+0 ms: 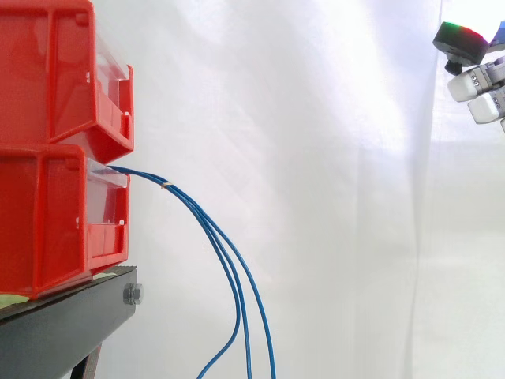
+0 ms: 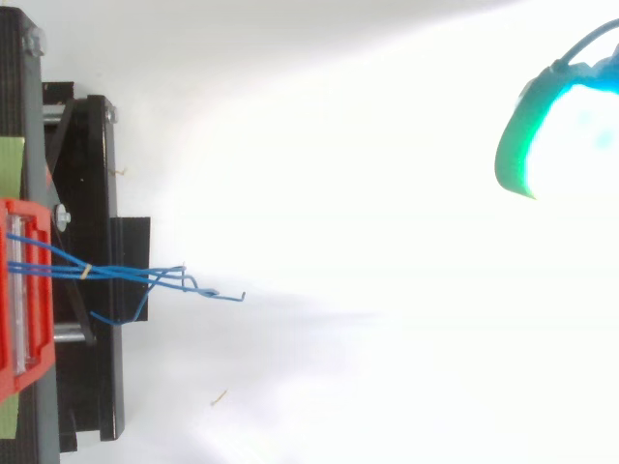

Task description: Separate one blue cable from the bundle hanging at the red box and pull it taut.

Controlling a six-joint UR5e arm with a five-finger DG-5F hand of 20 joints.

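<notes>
Three thin blue cables (image 1: 225, 253) come out of the front of the lower red box (image 1: 55, 221), held together near the box by a small pale tie (image 1: 166, 186). They arc down and hang off the view's bottom edge. From above, the cables (image 2: 126, 274) fan out past the tie with loose ends. My hand (image 1: 477, 79) is high at the right edge, far from the cables and well above them. It is open, its fingers pointing left with a glowing red-green pad, and it holds nothing. In the top view the hand (image 2: 527, 145) glows green and cyan at the upper right.
A second red box (image 1: 55, 71) is stacked on the lower one. Both rest on a black stand (image 1: 71, 316) at the left. A white curtain fills the background between the boxes and the hand.
</notes>
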